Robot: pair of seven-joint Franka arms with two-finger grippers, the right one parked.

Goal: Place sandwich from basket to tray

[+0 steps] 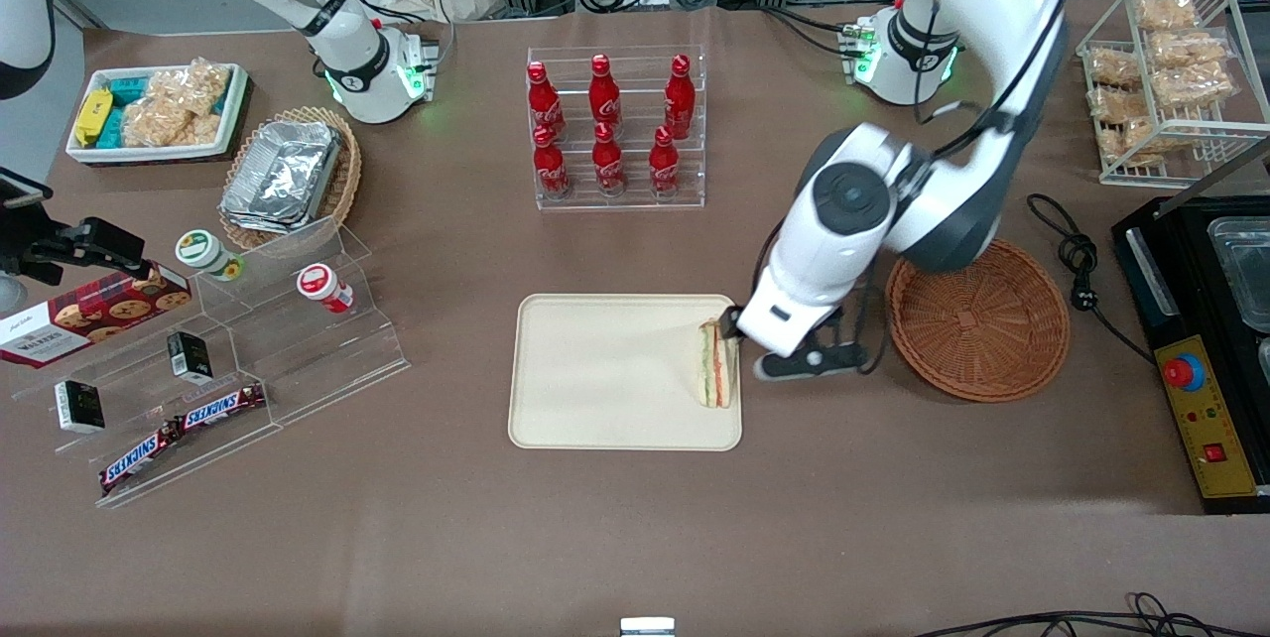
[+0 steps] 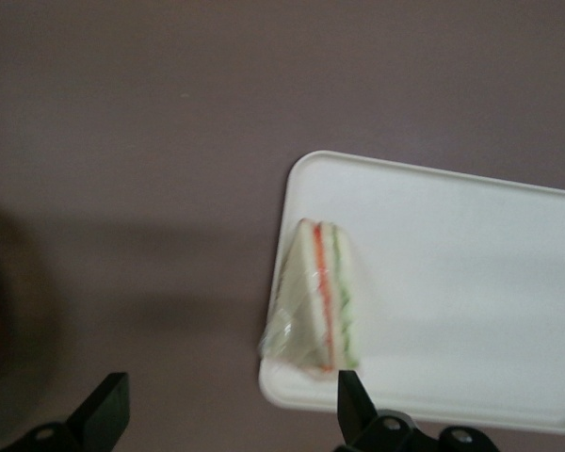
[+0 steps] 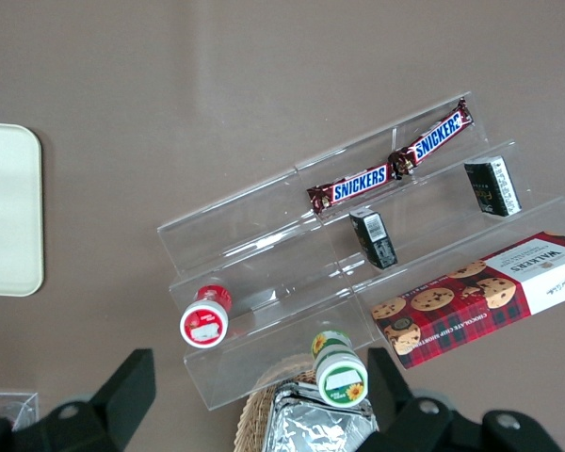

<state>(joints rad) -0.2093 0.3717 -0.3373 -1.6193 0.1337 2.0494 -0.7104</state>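
Note:
The sandwich (image 1: 716, 364), a wrapped wedge with green and orange-red layers, lies on the cream tray (image 1: 605, 369), at the tray's edge toward the working arm's end. My left gripper (image 1: 751, 337) hangs high above that edge, between the tray and the basket. The left wrist view shows its fingers (image 2: 356, 400) spread wide and empty (image 2: 231, 407), with the sandwich (image 2: 318, 297) lying free on the tray (image 2: 452, 273). The reddish-brown wicker basket (image 1: 978, 321) stands empty beside the tray, toward the working arm's end.
An acrylic rack of red cola bottles (image 1: 615, 126) stands farther from the camera than the tray. A tiered acrylic stand with snacks (image 1: 198, 359) lies toward the parked arm's end. A black appliance (image 1: 1206, 349) and a cable (image 1: 1077, 260) lie next to the basket.

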